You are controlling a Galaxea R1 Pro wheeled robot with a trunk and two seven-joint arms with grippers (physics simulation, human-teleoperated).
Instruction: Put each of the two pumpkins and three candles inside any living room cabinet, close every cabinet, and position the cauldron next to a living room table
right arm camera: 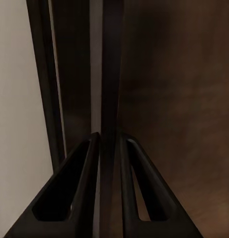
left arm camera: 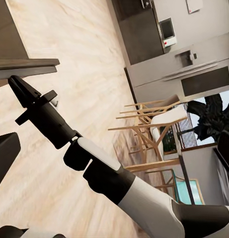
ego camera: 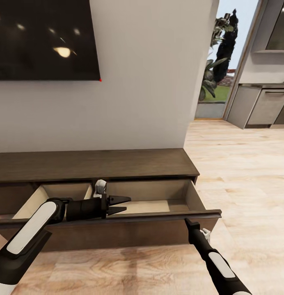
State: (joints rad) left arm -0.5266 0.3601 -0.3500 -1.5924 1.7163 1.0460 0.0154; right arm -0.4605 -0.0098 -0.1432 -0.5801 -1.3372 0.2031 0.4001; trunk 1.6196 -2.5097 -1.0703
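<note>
We see the long dark brown cabinet (ego camera: 92, 164) beneath the black TV screen (ego camera: 43, 39), its wide drawer (ego camera: 158, 205) pulled out over the pale wood floor (ego camera: 248, 172). Our left gripper (ego camera: 124, 205) lies level over the open drawer, its jaws slightly parted around nothing. Our right gripper (ego camera: 187, 221) meets the top edge of the drawer front (ego camera: 117, 235) near its right end. In the right wrist view the jaws straddle that thin dark edge (right arm camera: 110, 99), closed against it on both sides. The drawer interior is partly hidden by the left arm; what shows is bare. A small white object (ego camera: 101, 186) behind the left gripper is hard to identify. The left wrist view alone shows wooden chairs (left arm camera: 154, 129).
</note>
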